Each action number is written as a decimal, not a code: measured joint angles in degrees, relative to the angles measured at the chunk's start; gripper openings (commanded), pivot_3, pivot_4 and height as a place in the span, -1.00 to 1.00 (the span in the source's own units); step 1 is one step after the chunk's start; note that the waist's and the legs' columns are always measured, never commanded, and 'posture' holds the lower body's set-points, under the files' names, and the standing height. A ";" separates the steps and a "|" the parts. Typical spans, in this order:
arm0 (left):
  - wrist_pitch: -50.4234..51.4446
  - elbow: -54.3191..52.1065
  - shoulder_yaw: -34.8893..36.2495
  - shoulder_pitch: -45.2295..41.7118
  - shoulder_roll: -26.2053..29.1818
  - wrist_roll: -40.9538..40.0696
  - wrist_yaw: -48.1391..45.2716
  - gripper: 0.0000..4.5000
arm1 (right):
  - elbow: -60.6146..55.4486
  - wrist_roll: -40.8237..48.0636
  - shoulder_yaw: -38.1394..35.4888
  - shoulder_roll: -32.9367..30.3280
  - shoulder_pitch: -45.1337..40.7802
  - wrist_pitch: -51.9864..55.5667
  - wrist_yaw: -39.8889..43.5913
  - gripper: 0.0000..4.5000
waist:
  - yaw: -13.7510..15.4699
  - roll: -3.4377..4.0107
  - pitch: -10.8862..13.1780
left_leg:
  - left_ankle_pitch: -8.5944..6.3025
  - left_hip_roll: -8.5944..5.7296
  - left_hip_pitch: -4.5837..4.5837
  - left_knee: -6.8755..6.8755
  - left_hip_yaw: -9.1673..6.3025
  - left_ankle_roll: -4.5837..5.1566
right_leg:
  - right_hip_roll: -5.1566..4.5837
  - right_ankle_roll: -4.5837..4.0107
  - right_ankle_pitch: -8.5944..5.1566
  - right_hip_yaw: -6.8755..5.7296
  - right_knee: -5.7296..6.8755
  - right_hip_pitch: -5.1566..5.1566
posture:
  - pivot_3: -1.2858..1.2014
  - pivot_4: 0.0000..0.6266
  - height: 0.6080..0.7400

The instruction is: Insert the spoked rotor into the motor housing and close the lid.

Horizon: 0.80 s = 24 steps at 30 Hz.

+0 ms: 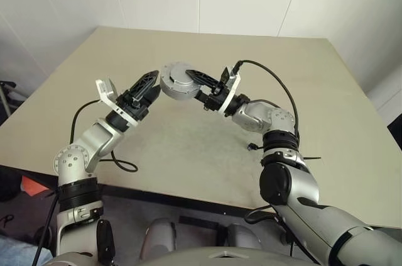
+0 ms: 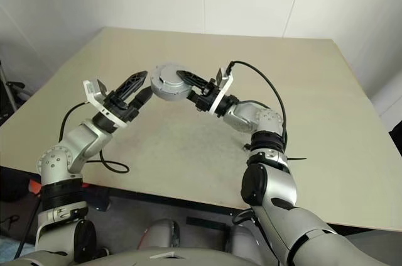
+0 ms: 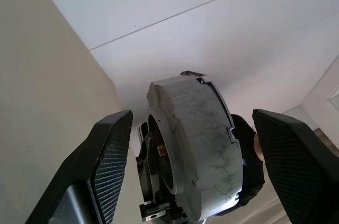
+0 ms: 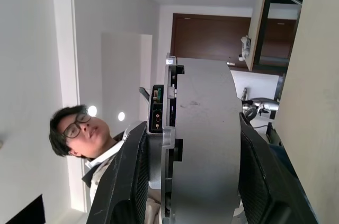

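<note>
- We find one motor housing (image 1: 178, 82), a grey round metal drum, held in the air between the two grippers and well above the tan table (image 1: 207, 146).
- The right gripper (image 1: 200, 81) pinches the motor housing across its flat faces; in the right wrist view a black finger (image 4: 127, 181) lies against each side of the drum.
- The left gripper (image 1: 148, 88) stands spread and holds nothing; its fingertips are just beside the housing's rim, and the left wrist view shows the drum centred in the gap, clear of both fingers (image 3: 108, 166).
- The lid (image 3: 209, 150), one in number, appears folded against the housing; we cannot tell whether it is fully latched.
- We cannot tell whether the spoked rotor is already inside the housing.
- Handling, in our judgement: rigid, fairly heavy for its size, with smooth faces that could slip; the rim and flat faces are the sound places to grip, away from the hinge.
- Count: two grippers, one housing, one lid, one person (image 4: 79, 128) beyond the right gripper.
</note>
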 measured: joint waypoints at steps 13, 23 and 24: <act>-0.09 2.96 -2.06 -3.34 -0.69 2.15 -1.10 0.70 | -2.37 -0.05 1.43 0.92 1.18 0.99 0.58 -0.02 | 0.10 -0.01 0.00 | 0.01 -0.01 0.00 0.01 0.00 -0.02 | 0.00 0.02 0.02 0.00 0.01 0.02 | 0.03 -1.00 1.00; 0.01 6.42 -3.69 -6.76 -2.11 5.87 -3.16 0.70 | -3.66 -0.11 1.43 0.98 2.25 0.82 0.44 -0.02 | 0.15 -0.01 -0.01 | 0.01 0.00 0.01 0.01 -0.01 -0.02 | 0.00 0.04 0.03 0.00 0.00 0.03 | 0.03 -1.00 1.00; 0.04 6.42 -3.71 -6.79 -2.19 5.95 -3.26 0.70 | -3.84 -0.11 1.44 1.04 2.29 0.81 0.38 -0.02 | 0.16 -0.01 -0.01 | 0.02 0.00 0.01 0.01 -0.01 -0.02 | 0.00 0.04 0.03 0.00 0.00 0.03 | 0.03 -1.00 1.00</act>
